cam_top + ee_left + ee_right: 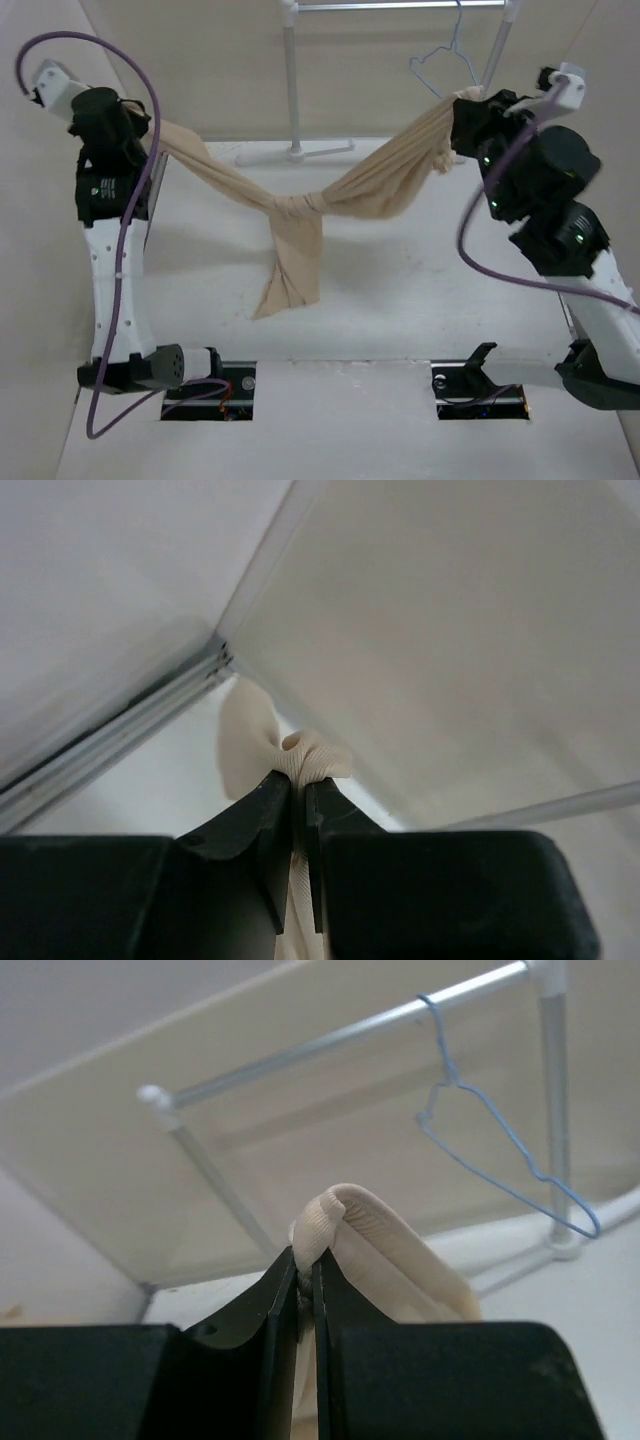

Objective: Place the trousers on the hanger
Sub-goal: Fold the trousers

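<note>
Top external: left hand point(156, 131), right hand point(467, 99) each clamp trousers point(297, 232); hanger point(446, 58) hangs on rack point(292, 85).

Left arm point(110, 270) and right arm point(548, 172) high, wide apart; jaws seemingly pinched tight

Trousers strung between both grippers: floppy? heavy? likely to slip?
Probably very floppy: the trousers sag between the left gripper and right gripper, with a bunched tail hanging from the middle. Likely light: small pinched folds carry the whole span. They could slip, since each gripper holds only a thin fold.
</note>
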`<state>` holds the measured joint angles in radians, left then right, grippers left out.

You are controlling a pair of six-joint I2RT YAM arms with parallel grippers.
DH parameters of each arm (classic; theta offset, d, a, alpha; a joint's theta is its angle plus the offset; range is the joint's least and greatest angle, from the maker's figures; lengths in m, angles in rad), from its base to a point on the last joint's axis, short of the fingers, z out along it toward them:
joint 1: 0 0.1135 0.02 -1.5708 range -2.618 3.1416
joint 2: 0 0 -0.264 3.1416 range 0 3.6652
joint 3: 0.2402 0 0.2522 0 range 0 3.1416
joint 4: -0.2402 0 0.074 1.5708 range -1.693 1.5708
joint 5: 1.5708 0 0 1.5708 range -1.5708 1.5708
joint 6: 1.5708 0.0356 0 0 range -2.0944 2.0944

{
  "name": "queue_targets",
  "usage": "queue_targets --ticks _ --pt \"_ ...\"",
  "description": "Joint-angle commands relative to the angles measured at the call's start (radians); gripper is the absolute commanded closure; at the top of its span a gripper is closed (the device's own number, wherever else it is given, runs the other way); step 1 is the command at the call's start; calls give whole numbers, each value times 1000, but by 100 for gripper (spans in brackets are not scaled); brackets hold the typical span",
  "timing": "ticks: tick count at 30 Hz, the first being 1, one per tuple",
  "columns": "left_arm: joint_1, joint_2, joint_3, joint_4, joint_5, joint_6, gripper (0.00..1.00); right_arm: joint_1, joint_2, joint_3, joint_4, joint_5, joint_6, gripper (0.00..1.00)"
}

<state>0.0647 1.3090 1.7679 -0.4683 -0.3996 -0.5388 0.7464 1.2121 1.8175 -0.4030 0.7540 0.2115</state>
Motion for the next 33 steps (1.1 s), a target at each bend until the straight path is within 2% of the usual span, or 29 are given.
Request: queue_targets --ticks 1,5,7,9,12,13,14,17,18,19,20,22,25,28,31,33 --pt "47 -175 149 97 -45 14 93 142 -192 112 89 17 -12 98" --pt "50 -211 163 108 -73 32 93 316 -288 7 113 126 -37 97" --pt "44 -215 127 94 -87 66 93 296 -331 -116 135 154 -28 97" --pt "27 -276 -56 99 -103 71 93 221 -380 -283 136 182 23 97" --pt "22 -414 -463 102 -157 -1 88 51 -450 -561 92 167 216 97" --pt "17 -444 -590 97 -166 -25 84 -27 -459 -643 64 124 294 98" --pt "17 -456 -705 89 -165 -39 75 -108 -462 -718 31 61 372 98" --pt "40 -450 -881 31 -130 -38 34 -424 -432 -883 -28 -294 586 99" --pt "59 -459 -895 30 -117 -33 26 -525 -421 -929 -20 -421 624 99" --pt "66 -467 -894 30 -104 -29 23 -608 -415 -972 -2 -520 641 99" --pt "67 -470 -877 30 -93 -26 22 -671 -411 -1010 10 -579 644 99" --pt "25 -452 -837 26 -78 -24 22 -738 -422 -1050 6 -602 634 98" --pt "-112 -394 -811 36 -76 -44 28 -756 -408 -1061 -5 -607 588 97" --pt "-318 -248 -786 74 -85 -56 35 -737 -398 -1058 -7 -605 592 97" --pt "-475 -14 -710 123 -44 -41 33 -671 -398 -1054 -13 -588 605 96" --pt "-507 144 -648 140 -4 -39 28 -632 -417 -1055 -13 -576 606 96"
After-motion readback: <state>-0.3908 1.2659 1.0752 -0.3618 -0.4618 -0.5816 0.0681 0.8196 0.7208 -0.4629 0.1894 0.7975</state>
